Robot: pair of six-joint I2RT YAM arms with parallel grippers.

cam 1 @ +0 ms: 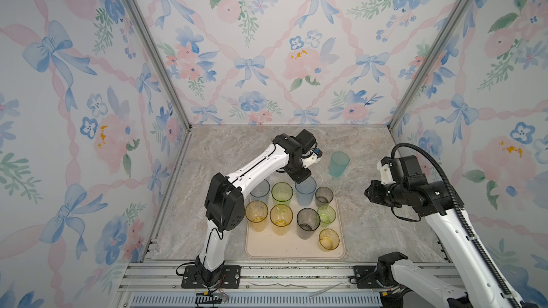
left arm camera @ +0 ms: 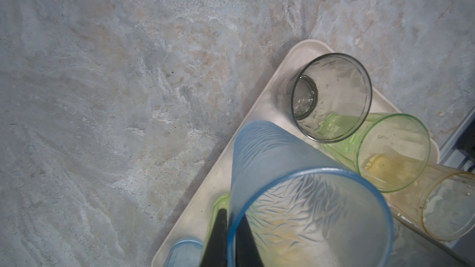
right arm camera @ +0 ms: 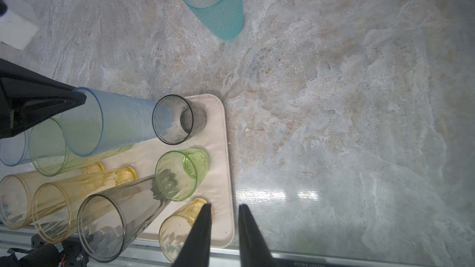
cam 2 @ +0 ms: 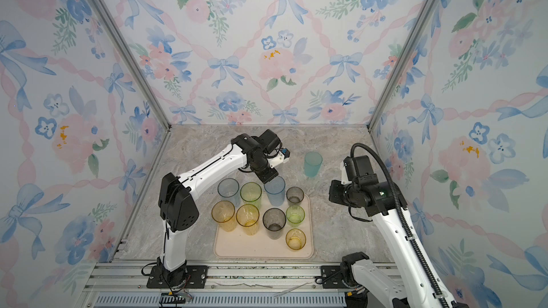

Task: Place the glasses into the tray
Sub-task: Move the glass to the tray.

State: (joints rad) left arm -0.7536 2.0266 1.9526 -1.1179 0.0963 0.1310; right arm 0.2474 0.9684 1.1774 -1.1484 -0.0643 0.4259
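Note:
The cream tray (cam 1: pixel 284 247) (cam 2: pixel 255 250) (right arm camera: pixel 221 155) holds several glasses in amber, yellow, green, grey and blue. My left gripper (cam 1: pixel 303 178) (cam 2: pixel 271 177) (left arm camera: pixel 232 217) is shut on the rim of a tall blue glass (cam 1: pixel 305 195) (cam 2: pixel 274 194) (left arm camera: pixel 270 155) (right arm camera: pixel 123 122), one finger inside and one outside. That glass is at the tray's far edge, between a tall green glass (cam 1: pixel 281 192) and a short grey one (cam 1: pixel 323 196) (left arm camera: pixel 331 96). A teal glass (cam 1: pixel 339 163) (cam 2: pixel 312 163) (right arm camera: pixel 213 3) stands on the table beyond the tray. My right gripper (cam 1: pixel 370 194) (right arm camera: pixel 225 205) hangs open and empty, right of the tray.
The left arm's elbow (cam 1: pixel 222 202) hangs left of the tray. Aluminium rails (cam 1: pixel 267 274) run along the table's front edge. Wallpapered walls close in the back and both sides. Bare marble table (cam 1: pixel 379 232) lies right of the tray.

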